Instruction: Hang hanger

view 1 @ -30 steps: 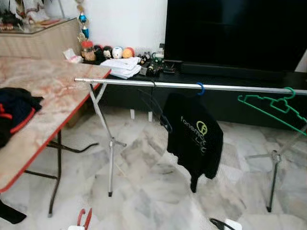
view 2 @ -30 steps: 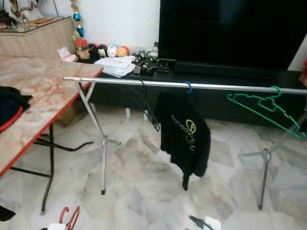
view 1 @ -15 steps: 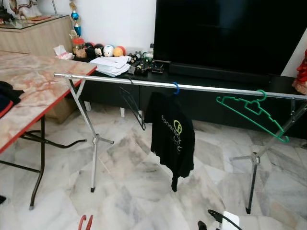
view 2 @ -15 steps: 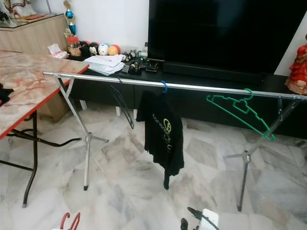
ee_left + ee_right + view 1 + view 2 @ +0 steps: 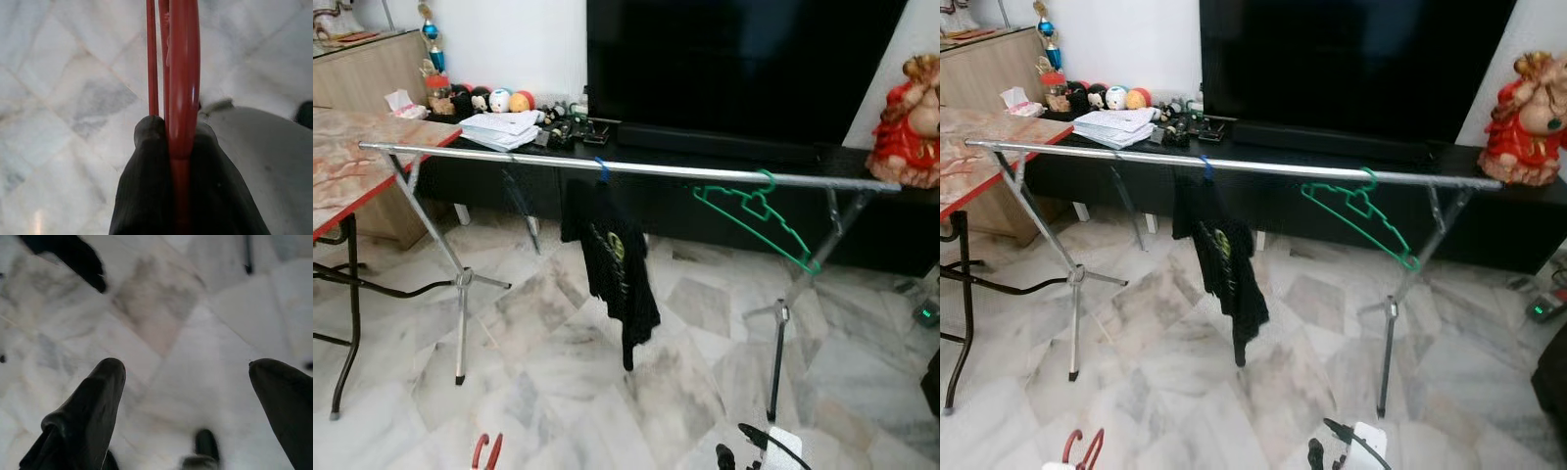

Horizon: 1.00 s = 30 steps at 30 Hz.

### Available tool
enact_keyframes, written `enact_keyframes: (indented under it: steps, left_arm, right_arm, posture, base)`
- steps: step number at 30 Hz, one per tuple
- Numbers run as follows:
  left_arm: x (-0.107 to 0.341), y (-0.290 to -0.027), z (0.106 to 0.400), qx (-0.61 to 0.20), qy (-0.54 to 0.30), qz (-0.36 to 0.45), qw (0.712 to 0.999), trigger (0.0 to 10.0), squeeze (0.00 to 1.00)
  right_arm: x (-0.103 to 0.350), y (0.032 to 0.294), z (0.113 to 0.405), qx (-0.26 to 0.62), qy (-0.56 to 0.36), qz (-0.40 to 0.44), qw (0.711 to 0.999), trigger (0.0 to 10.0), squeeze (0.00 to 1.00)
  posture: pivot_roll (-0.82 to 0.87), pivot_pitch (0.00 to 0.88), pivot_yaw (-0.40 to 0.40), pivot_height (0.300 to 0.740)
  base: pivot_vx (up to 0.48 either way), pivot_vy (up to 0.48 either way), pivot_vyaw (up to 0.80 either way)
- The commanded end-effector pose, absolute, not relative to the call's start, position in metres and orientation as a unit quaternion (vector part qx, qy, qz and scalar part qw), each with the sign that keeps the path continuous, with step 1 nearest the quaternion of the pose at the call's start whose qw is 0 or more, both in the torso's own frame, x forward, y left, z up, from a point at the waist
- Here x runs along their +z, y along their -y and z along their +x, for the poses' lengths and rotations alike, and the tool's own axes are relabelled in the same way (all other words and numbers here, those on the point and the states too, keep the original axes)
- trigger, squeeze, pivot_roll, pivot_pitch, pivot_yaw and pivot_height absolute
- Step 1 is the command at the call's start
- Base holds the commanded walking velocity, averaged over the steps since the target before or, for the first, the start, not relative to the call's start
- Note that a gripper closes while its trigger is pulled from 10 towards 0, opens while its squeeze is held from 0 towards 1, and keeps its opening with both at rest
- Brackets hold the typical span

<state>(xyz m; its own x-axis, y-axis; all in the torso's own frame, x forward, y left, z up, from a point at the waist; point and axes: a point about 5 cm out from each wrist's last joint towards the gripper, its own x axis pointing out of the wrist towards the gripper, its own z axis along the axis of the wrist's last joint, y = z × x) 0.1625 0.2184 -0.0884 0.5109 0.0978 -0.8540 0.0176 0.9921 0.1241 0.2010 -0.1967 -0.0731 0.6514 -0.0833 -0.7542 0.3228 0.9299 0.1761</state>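
Left gripper (image 5: 168, 142) sat low above the marble floor (image 5: 558, 392), its 2 black fingers (image 5: 146, 186) clamped together on the red hanger (image 5: 182, 88). The hanger's bars ran straight out past the fingertips, and its red hook (image 5: 485, 452) poked up at the bottom edge of the left eye view.

Far ahead of that gripper and higher stood the rail (image 5: 607, 166), a silver bar on 2 folding legs, well apart from the held hanger. To the gripper's left, a red-edged table (image 5: 337, 186) reached the rail's left end. On the rail hung a black hanger (image 5: 519, 196), bare, then a black shirt (image 5: 612, 264) on a blue hook (image 5: 601, 168), then a green hanger (image 5: 759, 220) tilted down to the right. Behind the rail were a dark TV (image 5: 734, 69) on a low black cabinet (image 5: 862, 225), papers (image 5: 499, 125) and small toys (image 5: 494, 100) at its left end, a red figurine (image 5: 909, 122) at its right.

Right gripper (image 5: 188, 396) hung low over the floor on the right, fingers (image 5: 88, 416) wide apart, nothing between them; its white wrist (image 5: 783, 448) showed at the bottom edge.
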Motion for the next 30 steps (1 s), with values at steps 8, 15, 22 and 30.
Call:
enact_keyframes:
  steps: [8,15,22,30]
  left_arm:
    - [-0.0903,-0.2217,0.1561,0.026,-0.501,0.051,0.864,10.0,0.0]
    - [-0.0881,-0.2227,0.1599,0.025,-0.488,0.037,0.872,10.0,0.0]
    - [-0.0878,-0.2234,0.16,0.02,-0.487,0.036,0.872,10.0,0.0]
    - [-0.0892,-0.2231,0.1564,0.015,-0.491,0.031,0.871,10.0,0.0]
  right_arm:
    - [-0.0687,0.1925,0.2102,-0.105,-0.393,0.157,0.9,10.0,0.0]
    - [-0.068,0.1925,0.2112,-0.099,-0.392,0.155,0.902,10.0,0.0]
    - [-0.0677,0.1891,0.2121,-0.089,-0.389,0.153,0.904,10.0,0.0]
    - [-0.0672,0.1884,0.2127,-0.086,-0.386,0.156,0.905,10.0,0.0]
  posture:
    - [-0.02,0.03,0.012,0.74]
    - [-0.02,0.035,0.009,0.74]
    - [-0.02,0.033,0.009,0.74]
    - [-0.01,0.029,0.01,0.74]
  base:
    - [0.0,0.0,-0.3]
    - [0.0,0.0,-0.74]
    - [0.04,0.0,-0.21]
    - [0.304,0.0,0.0]
